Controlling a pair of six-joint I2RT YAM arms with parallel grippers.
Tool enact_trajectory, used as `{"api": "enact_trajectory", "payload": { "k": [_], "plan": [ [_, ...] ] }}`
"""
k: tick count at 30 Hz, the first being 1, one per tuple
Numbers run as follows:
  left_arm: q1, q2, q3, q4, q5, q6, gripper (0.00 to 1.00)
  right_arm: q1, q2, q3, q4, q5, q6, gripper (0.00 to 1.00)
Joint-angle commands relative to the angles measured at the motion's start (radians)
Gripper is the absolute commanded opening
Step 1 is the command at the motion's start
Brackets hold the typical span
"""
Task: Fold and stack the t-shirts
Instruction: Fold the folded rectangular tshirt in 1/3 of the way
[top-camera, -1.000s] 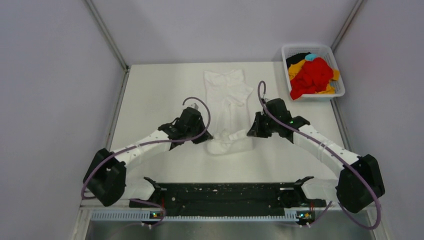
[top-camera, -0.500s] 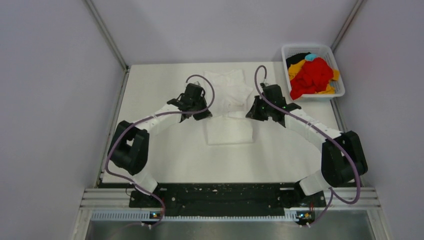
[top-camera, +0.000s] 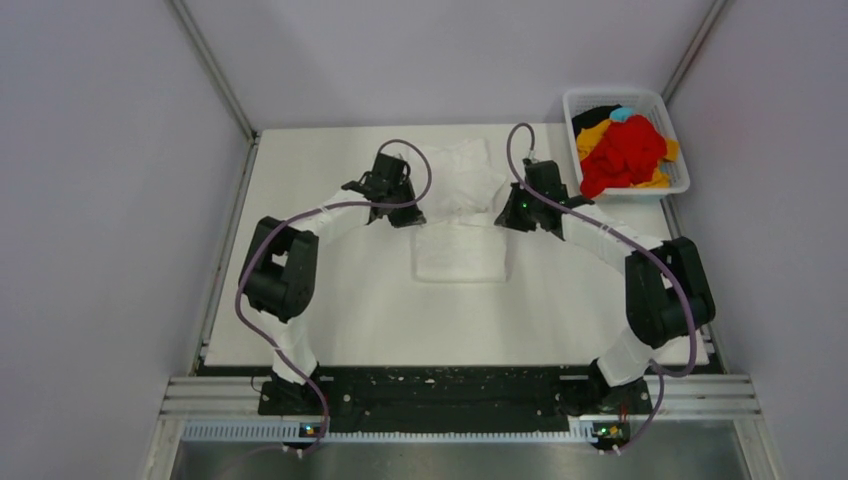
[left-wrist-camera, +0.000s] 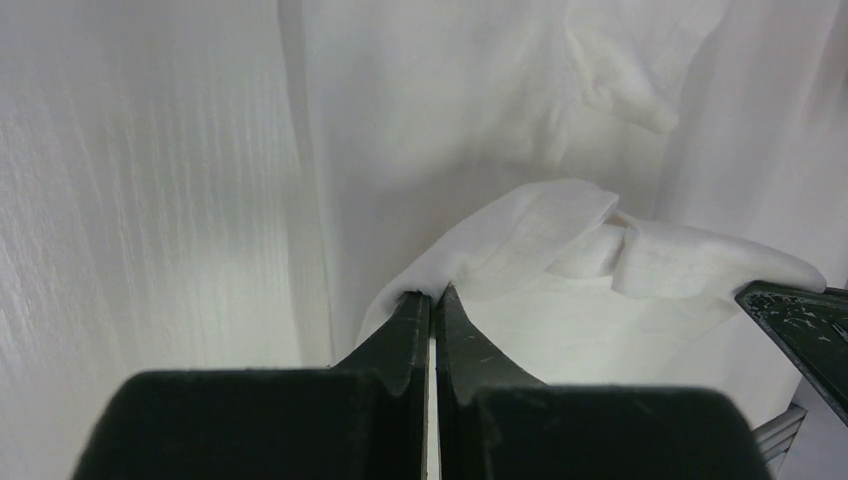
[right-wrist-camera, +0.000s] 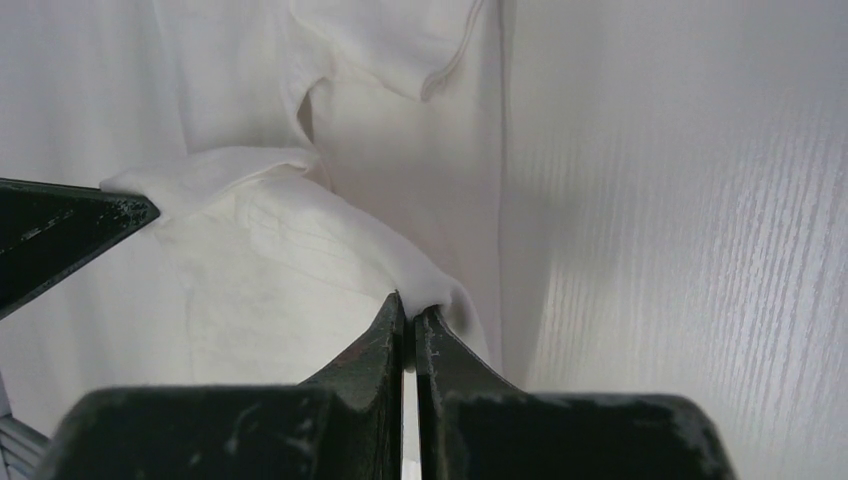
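Table (top-camera: 330, 300): white, textured surface. The white shirt (top-camera: 460, 255) lay on it from centre toward 12 o'clock, its near part doubled over the far part. The basket (top-camera: 566, 110) sat at the 1 o'clock corner, apart from the white shirt. It held 4 bundled garments: red shirt (top-camera: 625, 150) on top, yellow-orange shirt (top-camera: 592, 132) beneath, black shirt (top-camera: 592, 112) at the far end, and light blue shirt (top-camera: 621, 113) as a small patch. The left gripper (left-wrist-camera: 432, 295) was clamped on the fold's 9 o'clock corner. The right gripper (right-wrist-camera: 410, 305) pinched its 3 o'clock corner. On both, cloth was caught between the tips.
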Motion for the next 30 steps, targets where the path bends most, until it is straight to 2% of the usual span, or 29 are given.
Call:
{"api": "enact_trajectory", "payload": {
  "k": [1, 6, 8, 10, 11, 12, 13, 14, 15, 18, 22, 27, 30],
  "plan": [
    [0.031, 0.034, 0.048, 0.005, 0.017, 0.021, 0.02, -0.018, 0.058, 0.077, 0.065, 0.003, -0.037, 0.0],
    [0.05, 0.064, 0.086, -0.015, 0.008, 0.031, 0.04, -0.024, 0.131, 0.137, 0.063, -0.032, -0.049, 0.0],
    [0.053, 0.078, 0.102, -0.019, 0.016, 0.036, 0.11, -0.026, 0.151, 0.15, 0.061, -0.03, -0.048, 0.01],
    [0.054, 0.093, 0.121, -0.031, 0.026, 0.039, 0.34, -0.033, 0.166, 0.163, 0.06, -0.042, -0.048, 0.06],
    [0.057, 0.098, 0.13, -0.034, 0.029, 0.04, 0.47, -0.038, 0.173, 0.168, 0.06, -0.05, -0.047, 0.15],
    [0.057, 0.104, 0.138, -0.041, 0.03, 0.04, 0.57, -0.041, 0.178, 0.175, 0.06, -0.058, -0.047, 0.35],
    [0.058, 0.106, 0.145, -0.048, 0.033, 0.039, 0.67, -0.045, 0.181, 0.181, 0.06, -0.064, -0.047, 0.44],
    [0.06, 0.102, 0.149, -0.052, 0.033, 0.04, 0.81, -0.049, 0.182, 0.188, 0.057, -0.067, -0.045, 0.56],
    [0.06, 0.095, 0.149, -0.055, 0.034, 0.041, 0.92, -0.05, 0.183, 0.196, 0.054, -0.069, -0.045, 0.63],
    [0.06, 0.041, 0.129, -0.06, 0.03, 0.04, 0.95, -0.05, 0.167, 0.198, 0.053, -0.086, -0.047, 0.86],
    [0.059, -0.061, 0.041, -0.046, 0.022, 0.025, 0.99, -0.048, 0.126, 0.149, 0.076, -0.187, -0.05, 0.98],
    [0.058, -0.224, -0.167, 0.003, 0.007, -0.023, 0.99, -0.007, 0.118, 0.064, 0.138, -0.262, -0.057, 0.99],
    [0.059, -0.31, -0.289, -0.001, -0.011, -0.048, 0.99, 0.024, 0.15, 0.076, 0.142, -0.277, -0.078, 0.99]
  ]
}}
